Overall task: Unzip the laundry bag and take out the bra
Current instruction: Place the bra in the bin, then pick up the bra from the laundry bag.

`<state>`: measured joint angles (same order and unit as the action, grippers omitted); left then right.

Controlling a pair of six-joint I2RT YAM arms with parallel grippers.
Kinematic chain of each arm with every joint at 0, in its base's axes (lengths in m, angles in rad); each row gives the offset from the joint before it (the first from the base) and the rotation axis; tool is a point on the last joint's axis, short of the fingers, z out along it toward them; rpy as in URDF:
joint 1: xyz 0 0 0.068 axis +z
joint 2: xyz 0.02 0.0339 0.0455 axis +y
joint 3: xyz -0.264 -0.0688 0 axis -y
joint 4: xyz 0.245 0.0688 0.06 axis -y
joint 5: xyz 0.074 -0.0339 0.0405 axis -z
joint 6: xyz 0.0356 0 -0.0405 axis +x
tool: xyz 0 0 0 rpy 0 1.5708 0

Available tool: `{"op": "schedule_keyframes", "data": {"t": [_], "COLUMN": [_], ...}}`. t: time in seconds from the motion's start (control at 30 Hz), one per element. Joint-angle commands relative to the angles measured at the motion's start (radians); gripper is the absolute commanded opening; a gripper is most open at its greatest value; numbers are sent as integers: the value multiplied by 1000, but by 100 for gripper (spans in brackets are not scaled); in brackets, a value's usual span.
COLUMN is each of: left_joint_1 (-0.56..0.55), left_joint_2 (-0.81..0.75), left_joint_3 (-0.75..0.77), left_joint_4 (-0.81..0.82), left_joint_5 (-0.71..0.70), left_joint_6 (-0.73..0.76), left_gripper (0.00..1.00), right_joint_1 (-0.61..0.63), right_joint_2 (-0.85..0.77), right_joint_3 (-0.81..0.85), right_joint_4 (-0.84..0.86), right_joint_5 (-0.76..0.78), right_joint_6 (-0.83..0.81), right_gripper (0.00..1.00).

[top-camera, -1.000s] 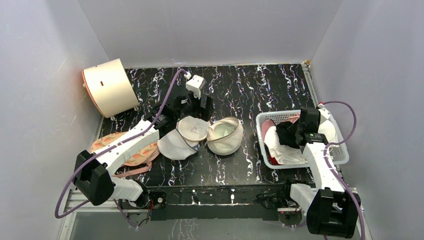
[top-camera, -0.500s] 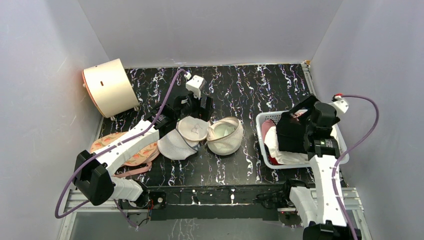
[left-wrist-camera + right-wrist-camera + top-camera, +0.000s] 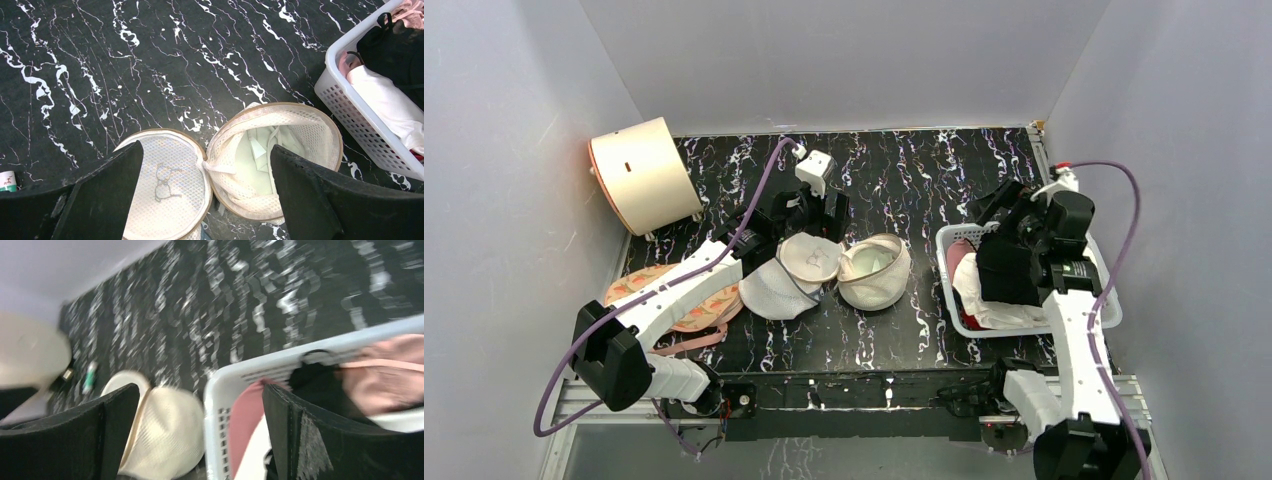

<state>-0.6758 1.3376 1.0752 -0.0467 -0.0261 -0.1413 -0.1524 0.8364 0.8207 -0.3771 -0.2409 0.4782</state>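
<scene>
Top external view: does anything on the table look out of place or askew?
Nothing is damaged or spilled. The laundry bag lies unzipped, with its lid flipped aside. A peach bag sprawls partly under the left arm.

Noted a smooth table (image 3: pixel 904 170), black with white veining and a faint sheen. Found the laundry bag (image 3: pixel 320 147) to be cream open-weave mesh cloth, soft and matt, edged with tan fabric binding; the bra (image 3: pixel 260 150) inside, smooth white cloth. Saw a white plastic basket (image 3: pixel 357 125) near the right edge, wall perforated, slightly glossy, filled with matt cloth. Read the left fingers (image 3: pixel 100 200) as matt black, faintly grainy plastic.
</scene>
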Motion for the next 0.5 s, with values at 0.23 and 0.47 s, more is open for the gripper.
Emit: {"op": "schedule_keyframes", "data": {"t": [0.23, 0.47], "left_joint_1": [7, 9], "left_joint_2": [-56, -103], "left_joint_3": [25, -7], "left_joint_4": [-2, 26], "left_joint_5": [-106, -208], "left_joint_6": [16, 29], "left_gripper": [98, 98], "right_joint_1": [476, 720], "right_joint_2": [242, 421], "right_joint_3": [157, 208], "right_joint_4": [87, 53], "right_joint_5": [-243, -113], "right_joint_6": [-28, 18], "right_gripper": [82, 57]}}
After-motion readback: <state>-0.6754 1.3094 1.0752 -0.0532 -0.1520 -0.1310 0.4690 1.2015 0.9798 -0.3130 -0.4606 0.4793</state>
